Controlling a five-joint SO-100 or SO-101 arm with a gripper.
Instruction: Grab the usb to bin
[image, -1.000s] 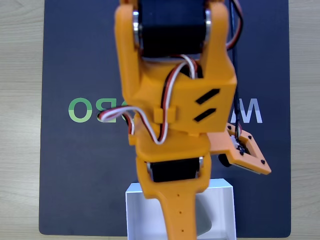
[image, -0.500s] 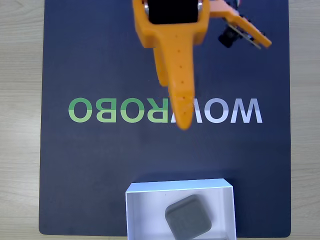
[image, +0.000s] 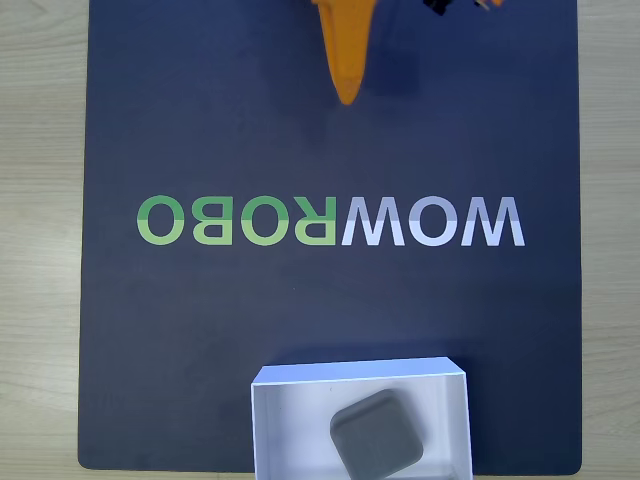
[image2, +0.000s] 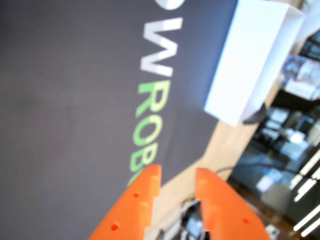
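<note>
The usb (image: 377, 436), a matte grey rounded-square block, lies inside the white bin (image: 356, 374) at the bottom edge of the fixed view, turned at a slant. My orange gripper (image: 346, 88) pokes in from the top edge there, far from the bin and well above the mat's lettering. In the wrist view the gripper (image2: 178, 176) comes up from the bottom with its two fingers a little apart and nothing between them. The bin (image2: 250, 60) appears there at the upper right, showing its white outer wall; its inside is hidden.
A dark mat (image: 200, 330) with WOWROBO lettering (image: 330, 221) covers the light wooden table (image: 40, 250). In the wrist view, blurred room clutter (image2: 285, 150) lies beyond the table edge.
The arm has pulled back from over the bin toward the top of the fixed view, leaving mostly one finger tip in sight. The usb stays in the bin, unmoved.
</note>
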